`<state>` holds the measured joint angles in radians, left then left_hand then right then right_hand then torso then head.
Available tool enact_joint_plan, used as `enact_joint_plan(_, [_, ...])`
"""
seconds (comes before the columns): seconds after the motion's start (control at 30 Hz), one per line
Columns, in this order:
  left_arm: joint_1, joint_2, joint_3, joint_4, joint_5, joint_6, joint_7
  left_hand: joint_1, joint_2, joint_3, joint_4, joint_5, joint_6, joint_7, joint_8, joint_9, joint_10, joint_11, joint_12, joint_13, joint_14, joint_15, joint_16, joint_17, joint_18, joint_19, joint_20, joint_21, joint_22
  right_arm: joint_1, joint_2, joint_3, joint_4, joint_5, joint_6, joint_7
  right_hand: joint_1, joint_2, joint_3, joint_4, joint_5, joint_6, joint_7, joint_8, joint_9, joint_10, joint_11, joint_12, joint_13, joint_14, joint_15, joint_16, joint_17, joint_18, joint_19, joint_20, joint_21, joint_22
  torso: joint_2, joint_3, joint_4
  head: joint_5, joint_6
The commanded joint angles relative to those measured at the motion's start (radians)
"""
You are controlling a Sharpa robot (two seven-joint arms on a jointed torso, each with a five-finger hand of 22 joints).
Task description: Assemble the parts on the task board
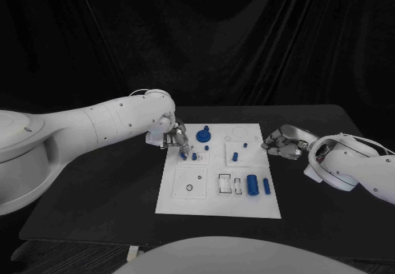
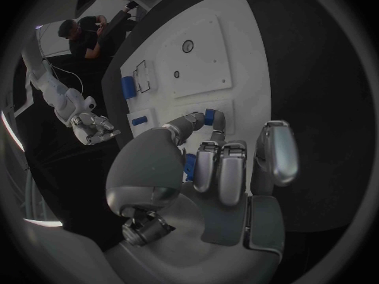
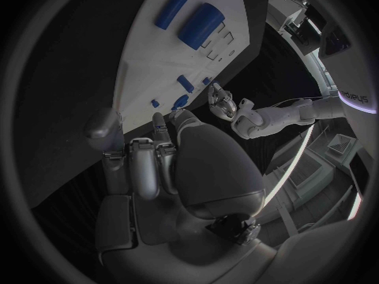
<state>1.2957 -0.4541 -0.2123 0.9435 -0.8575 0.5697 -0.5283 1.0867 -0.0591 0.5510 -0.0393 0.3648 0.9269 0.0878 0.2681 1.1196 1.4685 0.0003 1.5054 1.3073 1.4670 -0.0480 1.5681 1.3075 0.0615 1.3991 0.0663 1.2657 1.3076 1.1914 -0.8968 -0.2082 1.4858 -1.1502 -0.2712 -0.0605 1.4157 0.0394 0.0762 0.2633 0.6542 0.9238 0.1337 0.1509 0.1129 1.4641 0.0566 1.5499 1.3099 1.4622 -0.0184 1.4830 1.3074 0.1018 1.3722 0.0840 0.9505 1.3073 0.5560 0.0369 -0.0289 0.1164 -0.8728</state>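
A: State the position of the task board.

B: The task board [image 1: 216,200] lies flat in the middle of the black table [image 1: 99,194]. It carries several recessed square plates and blue parts.

A: List the parts that can be identified.

B: A large blue cylinder [image 1: 253,185] lies near the board's near right corner, with a thin blue pin [image 1: 266,185] just beside it. A round blue knob [image 1: 204,135] sits at the far left area of the board. A small blue peg [image 1: 234,156] rests on the far right plate.

A: Report the left robot hand.

B: The left robot hand [image 1: 173,137] is over the far left edge of the board. In the left wrist view, its thumb and one finger meet on a small blue part [image 2: 209,117], pinching it; the other fingers [image 2: 233,170] are curled toward the palm. Another blue part [image 2: 190,166] shows behind them.

A: Report the right robot hand.

B: The right robot hand [image 1: 284,142] is just beside the board's right edge, at the far end. Its fingers [image 3: 146,167] are curled in together with nothing visible between them.
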Motion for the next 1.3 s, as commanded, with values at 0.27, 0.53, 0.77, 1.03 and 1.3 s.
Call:
enact_joint_plan(0.27, [-0.013, 0.018, 0.001, -0.029, 0.012, 0.013, 0.005, 0.003, 0.017, 0.096, -0.107, -0.008, -0.005, -0.004, -0.005, -0.003, 0.046, 0.007, -0.001, 0.219, 0.104, 0.006, 0.003, 0.263, 0.008, -0.006, 0.001, -0.003, 0.171, -0.002, -0.002, 0.001, 0.004, -0.005, 0.005, -0.015, 0.008, 0.001, 0.006, 0.000, 0.004, 0.006, 0.003, -0.002, -0.001, 0.066, -0.003, -0.005, 0.216, 0.070, 0.000, -0.004, 0.150, 0.016, -0.007, 0.003, -0.006, 0.106, 0.000, -0.0001, 0.0000, 0.001, 0.000])
enact_joint_plan(0.53, [-0.022, 0.022, 0.001, -0.038, -0.010, 0.015, 0.006, 0.007, 0.019, 0.092, -0.110, -0.009, -0.006, -0.003, -0.007, -0.004, 0.047, 0.007, -0.001, 0.219, 0.104, 0.006, 0.003, 0.263, 0.008, -0.006, 0.002, -0.004, 0.171, -0.002, -0.002, 0.001, 0.005, -0.005, 0.004, -0.015, 0.008, 0.001, 0.006, 0.000, 0.004, 0.006, 0.003, -0.002, -0.001, 0.066, -0.003, -0.005, 0.216, 0.070, 0.000, -0.004, 0.150, 0.016, -0.007, 0.003, -0.006, 0.106, 0.000, 0.0001, 0.0003, 0.000, 0.000])
enact_joint_plan(0.77, [-0.027, 0.024, 0.001, -0.046, -0.026, 0.017, 0.008, 0.008, 0.019, 0.092, -0.111, -0.009, -0.006, -0.003, -0.007, -0.004, 0.046, 0.007, -0.002, 0.219, 0.104, 0.006, 0.003, 0.263, 0.008, -0.006, 0.002, -0.003, 0.171, -0.002, -0.003, 0.001, 0.006, -0.005, 0.004, -0.016, 0.008, 0.001, 0.006, 0.000, 0.004, 0.006, 0.003, -0.002, -0.001, 0.066, -0.003, -0.005, 0.216, 0.070, 0.000, -0.004, 0.150, 0.016, -0.007, 0.003, -0.006, 0.106, 0.000, -0.0001, 0.0003, 0.000, 0.000])
enact_joint_plan(1.03, [-0.030, 0.026, 0.001, -0.049, -0.030, 0.008, 0.012, 0.009, 0.021, 0.090, -0.111, -0.010, -0.005, -0.003, -0.007, -0.004, 0.045, 0.008, -0.002, 0.218, 0.104, 0.006, 0.003, 0.263, 0.008, -0.007, 0.002, -0.005, 0.171, -0.002, -0.002, 0.001, 0.007, -0.005, 0.005, -0.016, 0.008, 0.001, 0.006, 0.000, 0.004, 0.006, 0.003, -0.002, -0.001, 0.066, -0.003, -0.005, 0.216, 0.070, 0.000, -0.004, 0.150, 0.016, -0.007, 0.003, -0.006, 0.106, 0.000, -0.0003, 0.0005, 0.001, 0.000])
enact_joint_plan(1.3, [-0.034, 0.027, 0.001, -0.049, -0.030, -0.015, 0.022, 0.012, 0.036, 0.062, -0.103, 0.004, -0.011, -0.003, -0.012, -0.006, 0.046, 0.009, -0.001, 0.219, 0.104, 0.008, 0.003, 0.263, 0.008, -0.007, 0.004, -0.002, 0.171, -0.002, -0.003, 0.001, 0.007, -0.005, 0.005, -0.016, 0.007, -0.001, 0.010, -0.001, 0.004, 0.008, 0.003, -0.001, 0.000, 0.065, -0.003, -0.005, 0.216, 0.069, 0.000, -0.005, 0.148, 0.016, -0.008, 0.003, -0.009, 0.105, 0.000, -0.0003, 0.0005, 0.000, 0.000])
